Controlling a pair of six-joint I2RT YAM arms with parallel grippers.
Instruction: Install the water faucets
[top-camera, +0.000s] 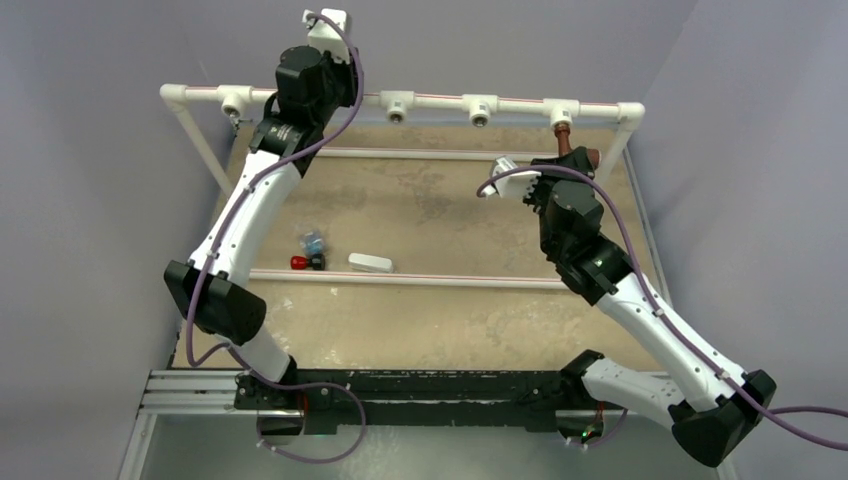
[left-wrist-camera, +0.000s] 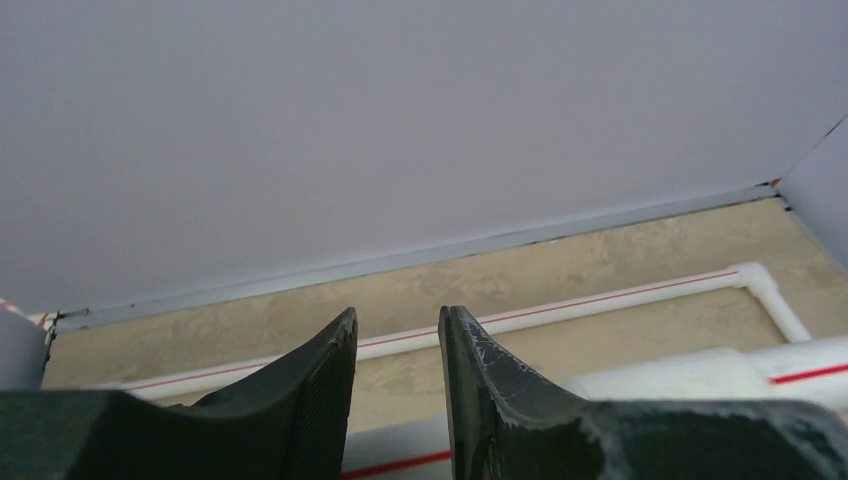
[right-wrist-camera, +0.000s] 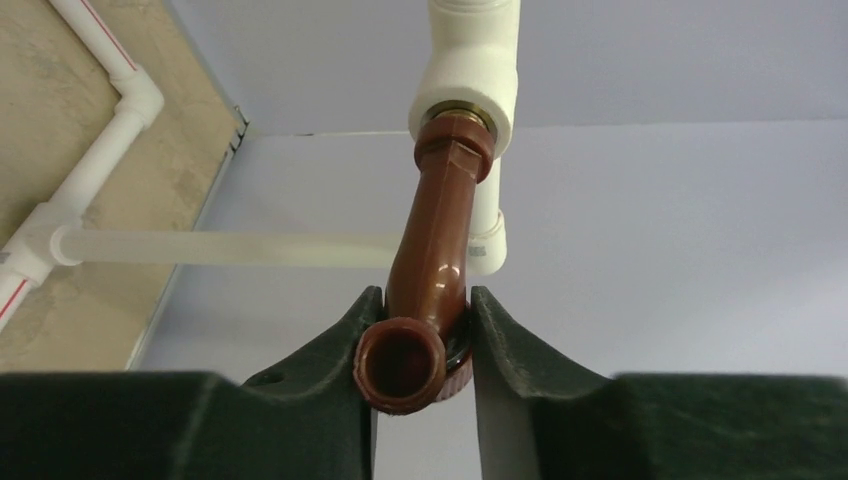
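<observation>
Starting at the left, the left arm reaches up to the far pipe. Its jaws stand part open with a clear gap at the tips. The pipe runs low between them, but I cannot tell whether they actually pinch it. If they don't, I'd expect the pipe frame to rock once any turning begins on the right.

Mid-table lie a few small red and blue pieces and a white block, well apart from both arms and too small to make out.

Over on the right, the faucet hangs with its stem in the far-right tee. The right jaws are closed on its spout end, one finger on each side. That hold sits on a rounded, glossy lip, so it may slip off when twisted. If the thread went in crooked, more turning would likely jam it, and I can't see how deep it sits. Forcing it could strain the tee or leave the spout facing the wrong way.
</observation>
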